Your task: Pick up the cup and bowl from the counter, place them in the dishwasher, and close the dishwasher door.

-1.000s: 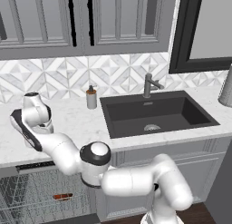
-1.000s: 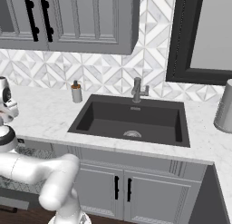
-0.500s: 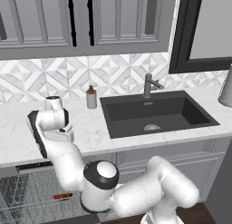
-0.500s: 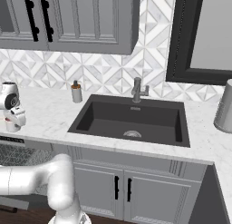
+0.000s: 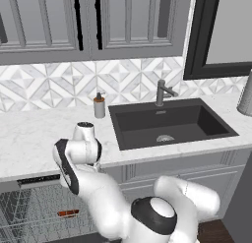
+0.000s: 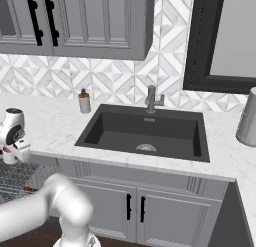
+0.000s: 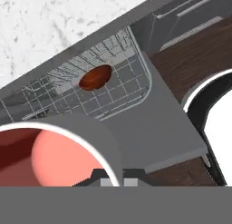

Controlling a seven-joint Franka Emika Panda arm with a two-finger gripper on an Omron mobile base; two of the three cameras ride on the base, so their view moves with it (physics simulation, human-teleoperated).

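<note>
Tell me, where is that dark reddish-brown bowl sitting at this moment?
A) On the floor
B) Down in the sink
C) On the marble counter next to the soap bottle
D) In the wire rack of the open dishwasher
D: the hand view shows the bowl lying on the grey wire rack inside the open dishwasher, below the counter edge; the left base view shows it in the rack too.

The white arm's wrist sits at the left edge over the dishwasher racks — beside the marble counter, its dark sink, faucet and brown soap dispenser
</note>
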